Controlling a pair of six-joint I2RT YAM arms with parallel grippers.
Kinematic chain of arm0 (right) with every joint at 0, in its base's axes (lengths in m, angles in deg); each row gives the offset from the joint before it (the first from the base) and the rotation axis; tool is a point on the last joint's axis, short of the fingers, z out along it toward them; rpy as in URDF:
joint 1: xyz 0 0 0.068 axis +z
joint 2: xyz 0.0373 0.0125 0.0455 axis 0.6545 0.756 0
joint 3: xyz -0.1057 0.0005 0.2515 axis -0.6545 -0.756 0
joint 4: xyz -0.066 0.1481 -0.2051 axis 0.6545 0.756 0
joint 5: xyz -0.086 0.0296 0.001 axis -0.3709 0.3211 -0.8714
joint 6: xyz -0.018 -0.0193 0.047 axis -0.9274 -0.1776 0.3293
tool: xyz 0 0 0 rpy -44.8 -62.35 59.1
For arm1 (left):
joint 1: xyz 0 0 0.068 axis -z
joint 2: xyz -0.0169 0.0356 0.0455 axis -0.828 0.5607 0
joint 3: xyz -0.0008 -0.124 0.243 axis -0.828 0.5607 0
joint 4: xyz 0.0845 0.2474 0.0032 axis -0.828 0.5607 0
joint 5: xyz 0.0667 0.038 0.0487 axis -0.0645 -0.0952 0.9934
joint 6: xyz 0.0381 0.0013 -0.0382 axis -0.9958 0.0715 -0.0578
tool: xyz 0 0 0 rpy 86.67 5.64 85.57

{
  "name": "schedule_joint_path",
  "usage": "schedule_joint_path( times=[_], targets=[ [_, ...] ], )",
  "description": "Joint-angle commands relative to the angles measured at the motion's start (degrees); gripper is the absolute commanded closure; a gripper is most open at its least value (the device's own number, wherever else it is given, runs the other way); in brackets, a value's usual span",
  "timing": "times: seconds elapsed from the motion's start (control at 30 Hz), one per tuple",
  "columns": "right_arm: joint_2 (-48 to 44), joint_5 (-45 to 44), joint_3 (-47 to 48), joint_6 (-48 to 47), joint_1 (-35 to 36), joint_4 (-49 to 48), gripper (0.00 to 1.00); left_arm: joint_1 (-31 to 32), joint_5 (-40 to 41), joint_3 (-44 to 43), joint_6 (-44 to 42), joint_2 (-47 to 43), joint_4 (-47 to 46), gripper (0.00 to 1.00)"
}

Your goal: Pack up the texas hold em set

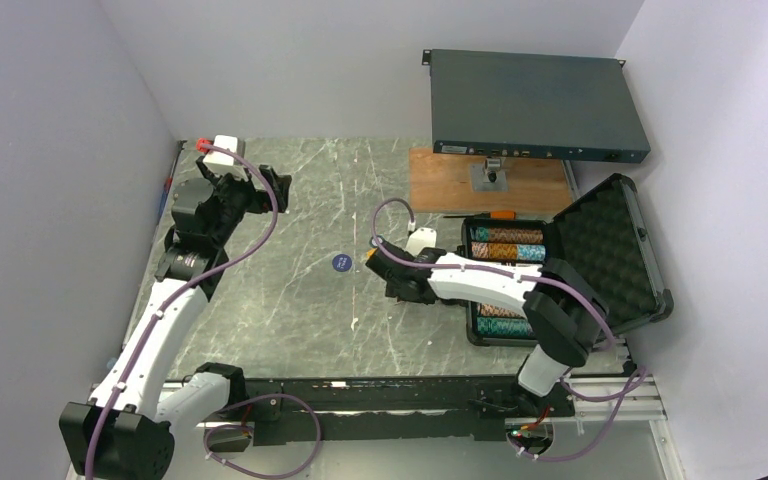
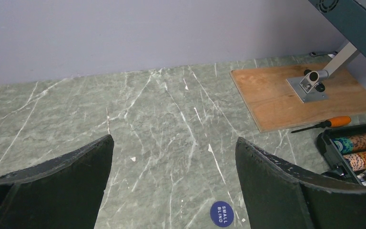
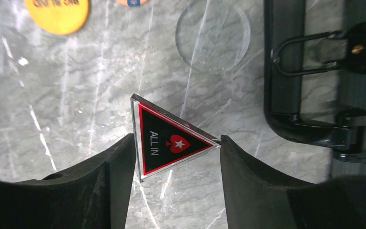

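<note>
The right gripper [image 3: 177,139] pinches the red-bordered black acrylic "ALL IN" triangle [image 3: 169,143] edge-to-corner, just left of the open black foam-lined case [image 1: 605,250], presumably for transfer into it. The left gripper [image 2: 174,143] hangs spread and empty at the far left, clear of this work. A round blue "SMALL BLIND" button [image 2: 221,213] lies unpacked mid-table.

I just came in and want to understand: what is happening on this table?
The right gripper is closed on the red-edged ALL IN triangle, beside the open black case, which already holds rows of poker chips. The left gripper is open and empty over the table. The blue SMALL BLIND button and a yellow button lie loose on the table.
</note>
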Motion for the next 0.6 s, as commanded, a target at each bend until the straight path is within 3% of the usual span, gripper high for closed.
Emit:
schedule_joint_path(
  times=[0.0,0.2,0.43,0.57],
  targets=[
    [-6.03,-7.99,1.02,-2.58,-0.28,1.65,0.60,0.17,-1.54,-2.49,0.98,0.11,-1.47,0.01],
    [-14.02,-16.88,-1.48,-5.17,-5.16,8.77,0.61,0.17,-2.03,-2.46,1.46,0.00,-1.61,0.01],
    [-27.39,-17.67,-8.20,-14.00,-20.00,12.76,0.61,0.22,-2.54,-2.31,1.97,-0.20,-1.91,0.01],
    [-28.48,-15.41,-8.90,-19.67,-26.90,12.34,0.61,0.26,-3.08,-2.19,2.40,-0.11,-2.09,0.01]
  ],
)
